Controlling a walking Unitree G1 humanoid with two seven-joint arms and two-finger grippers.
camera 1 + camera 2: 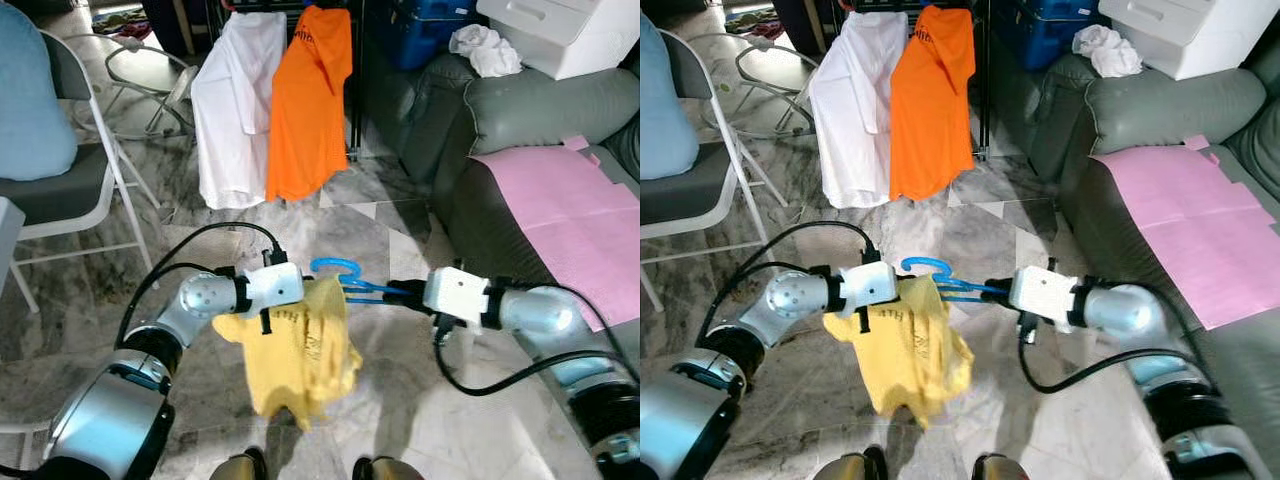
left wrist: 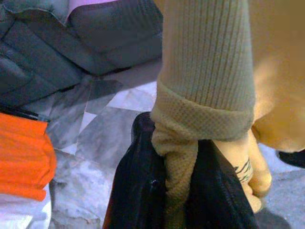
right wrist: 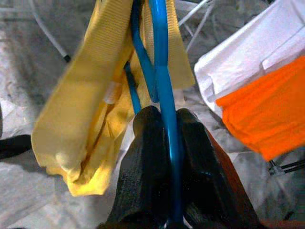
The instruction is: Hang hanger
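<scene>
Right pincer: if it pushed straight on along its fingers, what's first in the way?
The right pincer is shut on the blue plastic hanger and points toward the robot's left. First in line is likely the yellow knit shirt on that hanger, then the left pincer holding its fabric; depth is uncertain.

A lived-in home, a living room doubling as a laundry spot. Grey-veined marble tile floor (image 1: 400, 230) is running through the whole space. A dark grey upholstered sofa (image 1: 520, 110) is occupying the robot's right side, with a pink sheet (image 1: 565, 215) lying over its seat and a crumpled white cloth (image 1: 485, 48) sitting on its arm. A white shirt (image 1: 235, 105) and an orange T-shirt (image 1: 310, 100) are hanging side by side on a dark garment rack against the far wall. A white folding chair (image 1: 70, 190) is standing at the left, a light blue cushion (image 1: 30, 95) leaning on its back. A blue storage bin (image 1: 430, 30) and a white plastic box (image 1: 560, 30) are sitting behind the sofa.
</scene>
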